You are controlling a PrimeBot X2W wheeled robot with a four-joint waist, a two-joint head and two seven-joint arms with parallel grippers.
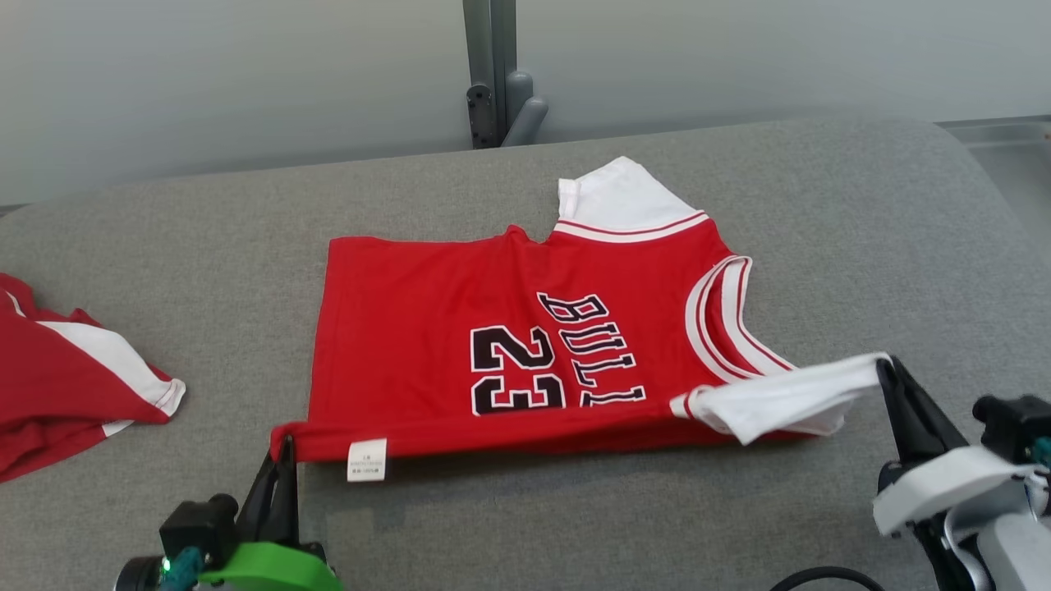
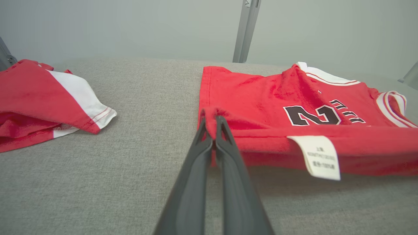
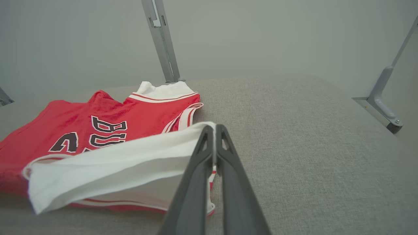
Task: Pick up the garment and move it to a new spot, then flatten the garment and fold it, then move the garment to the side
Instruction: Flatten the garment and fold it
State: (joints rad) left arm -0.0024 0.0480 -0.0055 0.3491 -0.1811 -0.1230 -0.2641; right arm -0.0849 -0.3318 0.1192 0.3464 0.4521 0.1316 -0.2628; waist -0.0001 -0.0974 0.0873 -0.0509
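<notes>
At garment (image 1: 427, 328) edge, left gripper (image 1: 284, 450), right gripper (image 1: 885, 364) clamp.

A red jersey (image 1: 493, 345) lies on the grey desk (image 1: 862, 246), its near edge lifted. The left end effector (image 1: 283, 447) pinches one corner and the right end effector (image 1: 885, 365) the other.
</notes>
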